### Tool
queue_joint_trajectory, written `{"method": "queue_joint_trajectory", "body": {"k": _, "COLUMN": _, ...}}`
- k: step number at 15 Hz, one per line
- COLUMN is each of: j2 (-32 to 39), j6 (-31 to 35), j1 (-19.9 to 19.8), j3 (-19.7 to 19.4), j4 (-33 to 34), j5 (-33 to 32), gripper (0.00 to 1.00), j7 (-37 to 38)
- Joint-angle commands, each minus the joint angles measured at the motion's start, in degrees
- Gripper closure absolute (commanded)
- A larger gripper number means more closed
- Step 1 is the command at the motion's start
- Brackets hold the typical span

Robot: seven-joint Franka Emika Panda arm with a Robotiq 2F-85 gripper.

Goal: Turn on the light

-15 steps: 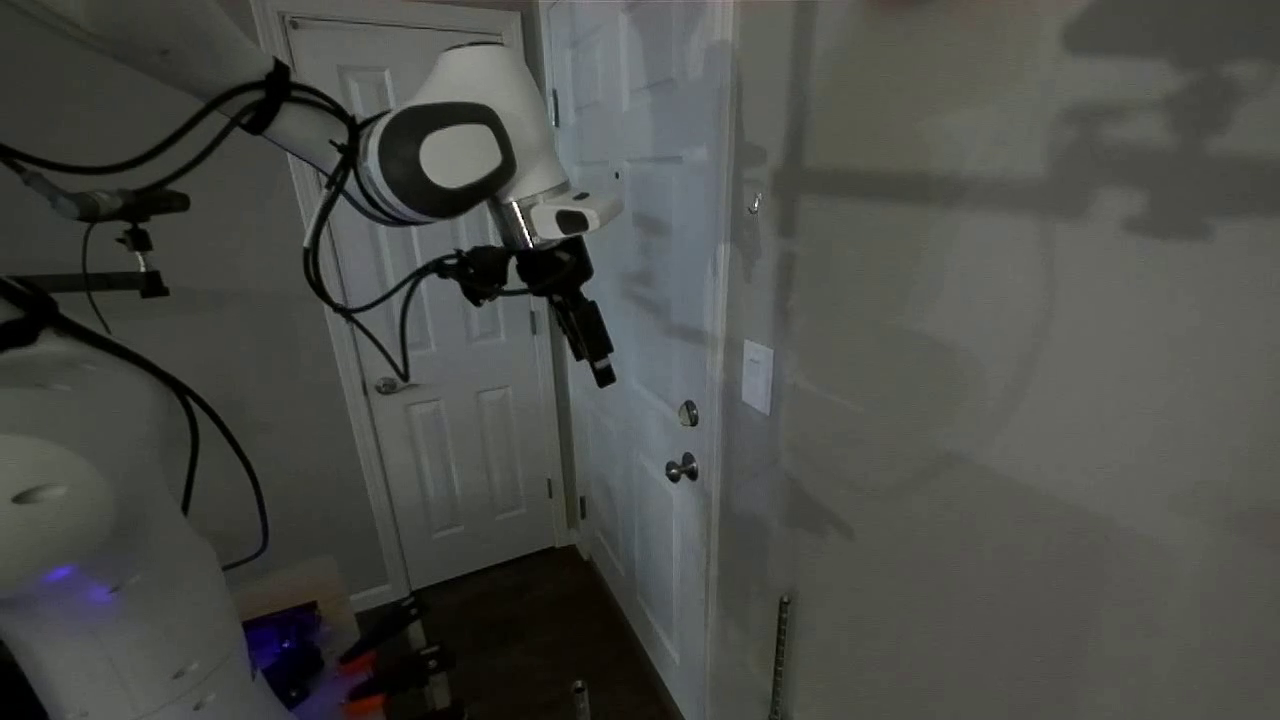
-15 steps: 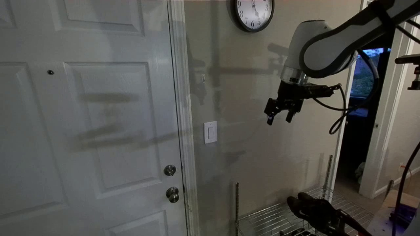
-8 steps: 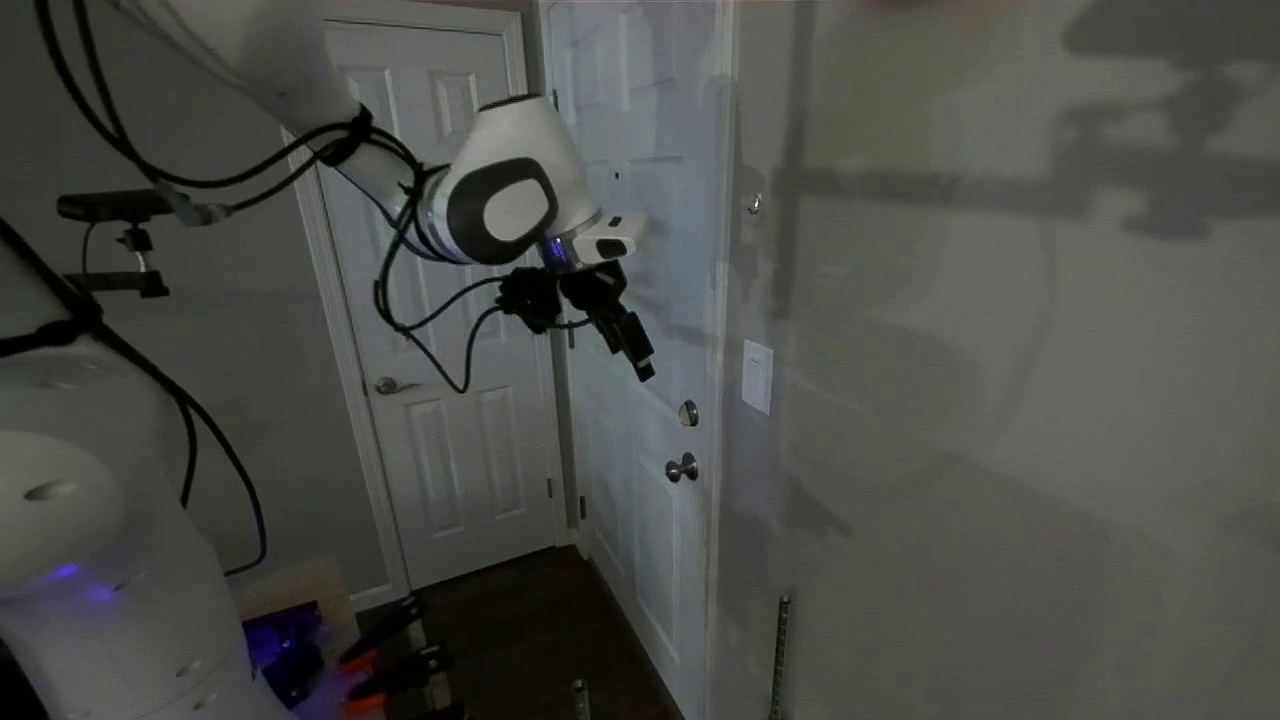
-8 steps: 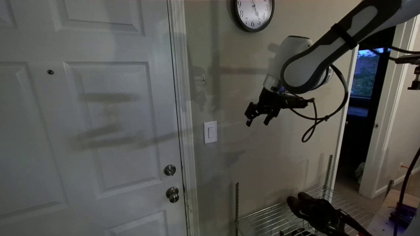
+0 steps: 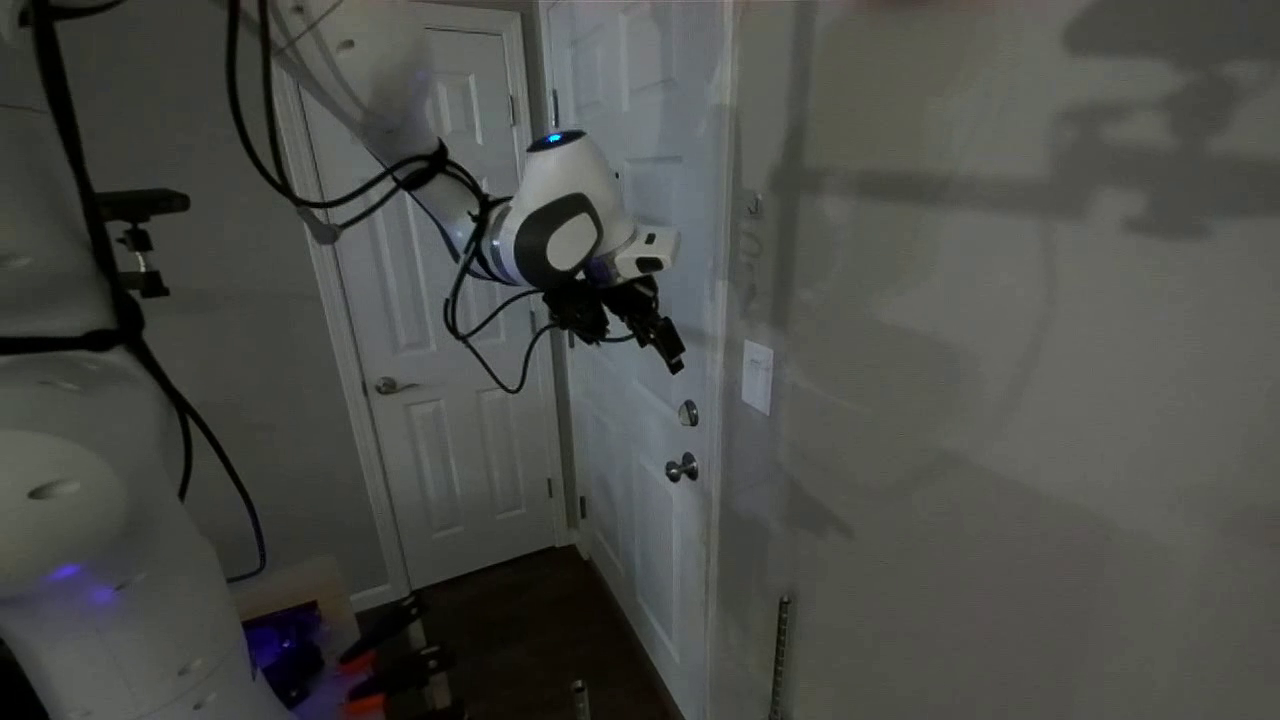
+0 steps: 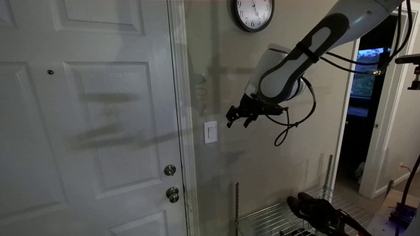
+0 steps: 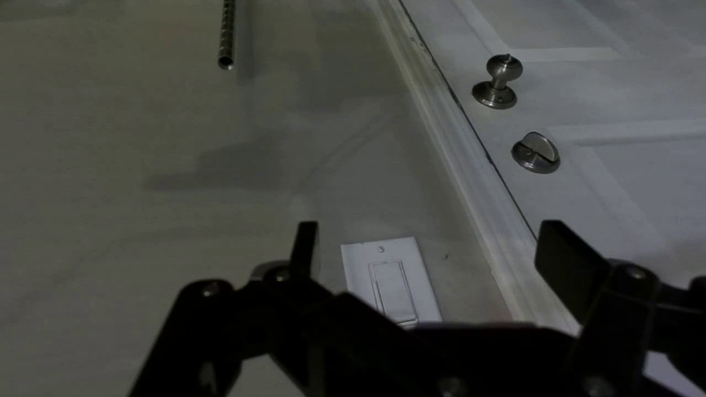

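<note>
Find the light switch (image 6: 210, 132) on the wall (image 6: 279, 164), mid-frame in an exterior view and at lower centre in the wrist view, with the hand (image 6: 238, 125) near but apart from it, spread wide and gripping nothing. Likely fixed, smooth and stiff, yet light to push at the paddle (image 7: 392, 291), so not to be gripped: best pressed squarely near one end with a single fingertip (image 7: 305, 248). Cannot tell which end to choose.

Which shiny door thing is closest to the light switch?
The deadbolt, with its flat turn piece; the round doorknob below it and the lever handle are farther away.
</note>
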Motion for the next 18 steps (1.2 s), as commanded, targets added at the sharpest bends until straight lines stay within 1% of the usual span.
{"method": "queue_joint_trajectory", "body": {"k": 1, "j2": 1.01, "j6": 0.03, "j1": 0.07, "j3": 0.07, "j4": 0.88, "j5": 0.0, "gripper": 0.0, "j7": 0.0}}
{"method": "queue_joint_trajectory", "body": {"k": 9, "j2": 1.18, "j6": 0.61, "j1": 0.09, "j3": -0.02, "j4": 1.06, "j5": 0.17, "gripper": 0.0, "j7": 0.09}}
{"method": "queue_joint_trajectory", "body": {"k": 12, "j2": 4.87, "j6": 3.06, "j1": 0.06, "j3": -0.12, "j4": 3.55, "j5": -1.1, "gripper": 0.0, "j7": 2.15}}
{"method": "queue_joint_trajectory", "body": {"k": 13, "j2": 5.77, "j6": 3.45, "j1": 0.11, "j3": -0.19, "j4": 4.29, "j5": -1.15, "gripper": 0.06, "j7": 2.59}}
{"method": "queue_joint_trajectory", "body": {"k": 14, "j2": 7.25, "j6": 3.91, "j1": 0.23, "j3": -0.32, "j4": 5.49, "j5": -1.38, "gripper": 0.26, "j7": 3.15}}
{"method": "queue_joint_trajectory", "body": {"k": 15, "j2": 8.33, "j6": 4.35, "j1": 0.37, "j3": -0.56, "j4": 6.34, "j5": -1.74, "gripper": 0.32, "j7": 3.49}}
{"method": "queue_joint_trajectory", "body": {"k": 16, "j2": 9.84, "j6": 5.01, "j1": 0.67, "j3": -1.27, "j4": 7.51, "j5": -3.03, "gripper": 0.4, "j7": 4.76}}
{"method": "queue_joint_trajectory", "body": {"k": 18, "j2": 12.29, "j6": 6.09, "j1": 1.5, "j3": -2.52, "j4": 9.48, "j5": -4.48, "gripper": 0.53, "j7": 6.48}}
